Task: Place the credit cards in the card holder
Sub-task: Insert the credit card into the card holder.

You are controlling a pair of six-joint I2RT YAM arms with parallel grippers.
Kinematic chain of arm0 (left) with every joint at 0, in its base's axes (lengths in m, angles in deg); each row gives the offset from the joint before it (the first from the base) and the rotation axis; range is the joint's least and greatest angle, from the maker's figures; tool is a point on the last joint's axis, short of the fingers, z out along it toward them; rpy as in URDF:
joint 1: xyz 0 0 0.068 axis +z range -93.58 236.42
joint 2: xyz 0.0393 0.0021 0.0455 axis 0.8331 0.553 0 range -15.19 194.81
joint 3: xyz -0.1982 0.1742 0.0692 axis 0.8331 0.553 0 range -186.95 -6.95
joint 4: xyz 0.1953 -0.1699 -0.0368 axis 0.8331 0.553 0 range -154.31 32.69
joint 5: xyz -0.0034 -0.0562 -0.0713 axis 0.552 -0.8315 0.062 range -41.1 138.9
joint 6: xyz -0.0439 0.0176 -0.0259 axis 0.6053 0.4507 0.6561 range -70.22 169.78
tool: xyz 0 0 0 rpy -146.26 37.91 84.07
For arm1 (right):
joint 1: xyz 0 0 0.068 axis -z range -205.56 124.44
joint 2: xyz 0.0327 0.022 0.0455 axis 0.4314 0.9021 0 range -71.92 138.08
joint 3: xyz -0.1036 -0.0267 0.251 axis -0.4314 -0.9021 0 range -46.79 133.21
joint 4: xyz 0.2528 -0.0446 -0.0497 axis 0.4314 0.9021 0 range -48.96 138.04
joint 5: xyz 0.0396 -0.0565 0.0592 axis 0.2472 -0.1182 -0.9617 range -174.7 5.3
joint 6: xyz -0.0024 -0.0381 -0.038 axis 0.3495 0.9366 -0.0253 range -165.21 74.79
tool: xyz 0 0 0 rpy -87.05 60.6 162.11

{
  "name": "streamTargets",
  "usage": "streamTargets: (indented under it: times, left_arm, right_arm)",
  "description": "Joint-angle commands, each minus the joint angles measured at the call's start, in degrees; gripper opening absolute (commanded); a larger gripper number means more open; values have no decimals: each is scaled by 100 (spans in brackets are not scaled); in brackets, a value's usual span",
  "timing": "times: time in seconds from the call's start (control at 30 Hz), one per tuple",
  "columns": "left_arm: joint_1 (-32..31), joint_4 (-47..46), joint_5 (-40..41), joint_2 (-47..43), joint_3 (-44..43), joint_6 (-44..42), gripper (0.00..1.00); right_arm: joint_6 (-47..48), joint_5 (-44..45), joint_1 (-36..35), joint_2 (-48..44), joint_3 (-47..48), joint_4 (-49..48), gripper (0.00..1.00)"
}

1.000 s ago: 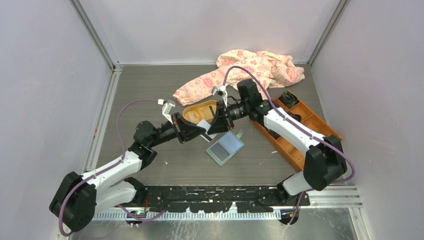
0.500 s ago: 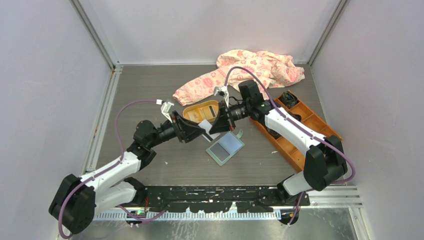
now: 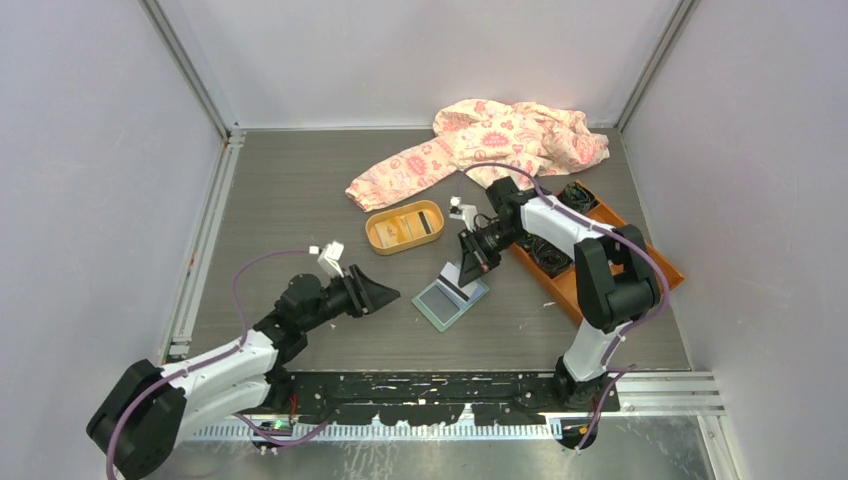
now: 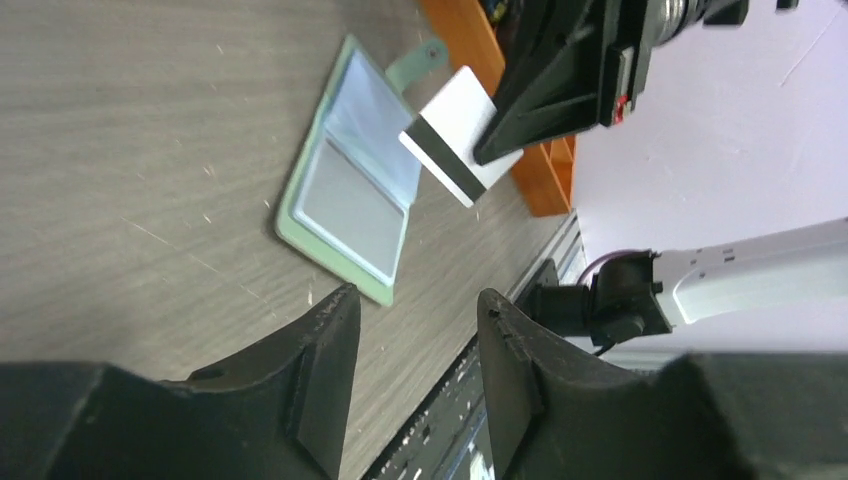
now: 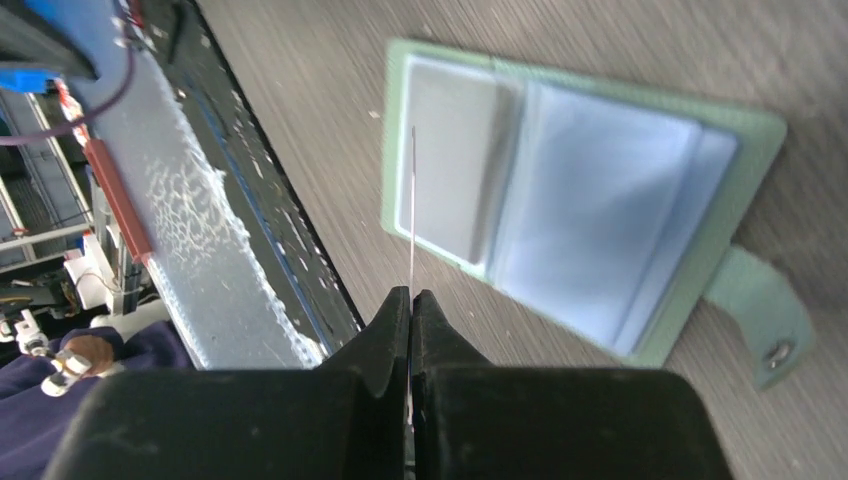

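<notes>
Open card holder [image 3: 452, 295] laid flat at bench centre. One credit card [image 4: 455, 135] pinched in closed right end effector [image 5: 410, 298], held edge-down just above holder, not yet slotted. Left end effector [image 4: 417, 305] parted, empty, near-left. Insertion judged outstanding.

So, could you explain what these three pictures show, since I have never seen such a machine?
These are two robot arms bolted to a grey table, each ending in a two-finger gripper. The wide picture comes from a fixed camera overhead; the other two come from cameras on each wrist. On the table lie an open pale green wallet, an orange oval tray, an orange compartmented box and a floral cloth. The right gripper pinches a white card with a dark stripe over the wallet. The left gripper is open and empty.
</notes>
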Motion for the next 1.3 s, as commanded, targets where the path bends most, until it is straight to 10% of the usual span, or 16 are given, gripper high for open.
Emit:
streamTargets:
  times: [0.0,0.57,1.27]
  left_arm:
    - [-839,-72,1046,164,-120,304,47]
    - [-1593,-1363,1656,3117,-698,721,38]
    - [-1593,-681,1702,3566,-968,814,34]
  right_arm:
    - [265,711,10,95,224,685,1]
    - [290,764,-1,1033,523,748,1]
    - [492,316,0,1208,613,825,1]
